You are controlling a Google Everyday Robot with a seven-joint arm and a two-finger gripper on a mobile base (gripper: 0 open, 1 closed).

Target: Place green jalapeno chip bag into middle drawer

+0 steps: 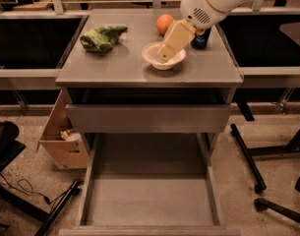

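The green jalapeno chip bag (101, 37) lies crumpled at the back left of the grey cabinet top (115, 70). My gripper (165, 52), cream-coloured, hangs from the white arm (213, 1) over the white bowl (163, 59), well to the right of the bag and apart from it. It holds nothing that I can see. The middle drawer (149, 195) is pulled out wide at the bottom of the view, with its flat floor bare.
An orange fruit (164, 23) sits behind the bowl. A blue soda can (201, 38) is mostly hidden behind the arm. A drawer with a tall grey front (148, 118) is above the open one. A cardboard box (61, 141) stands left, chair legs (248, 156) right.
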